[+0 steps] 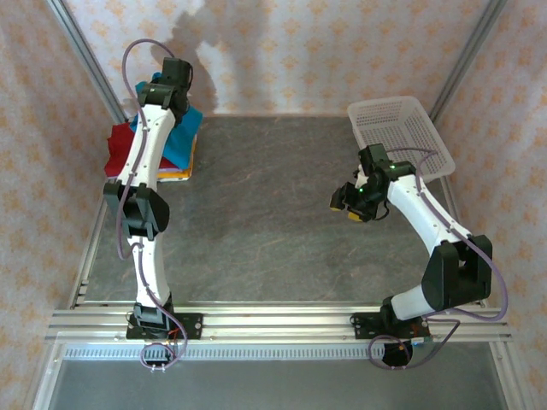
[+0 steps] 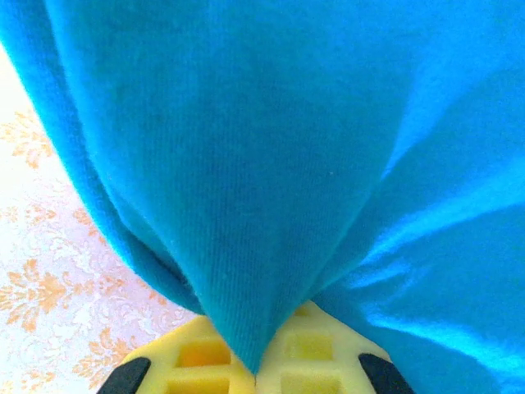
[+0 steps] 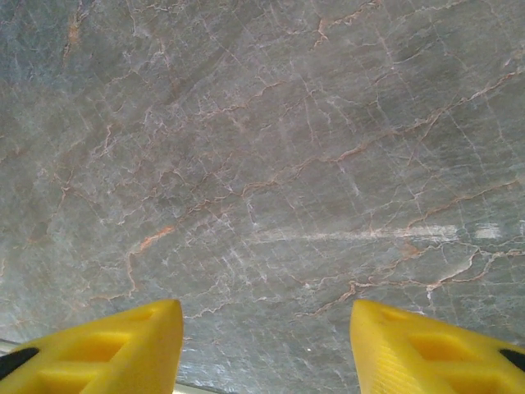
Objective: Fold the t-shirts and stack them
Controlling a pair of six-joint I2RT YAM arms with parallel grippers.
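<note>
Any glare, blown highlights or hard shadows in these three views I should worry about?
Top external: soft arm shadows on the back wall, table evenly lit, no glare. Left wrist: teal t-shirt sharp enough to show its weave; wallpaper beside it washed out. Right wrist: pale glare streak across the table at right, veining otherwise crisp.

Lab robot cell: aluminium frame (image 1: 273, 323), patterned wallpaper panels (image 1: 299, 51), marble-look table (image 1: 256, 222).

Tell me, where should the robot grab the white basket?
Grab the basket by its thin rim on the side nearest the right pincer, coming down from above, one finger inside and one outside. Its top is open, and that pincer's fingers stand apart.
</note>
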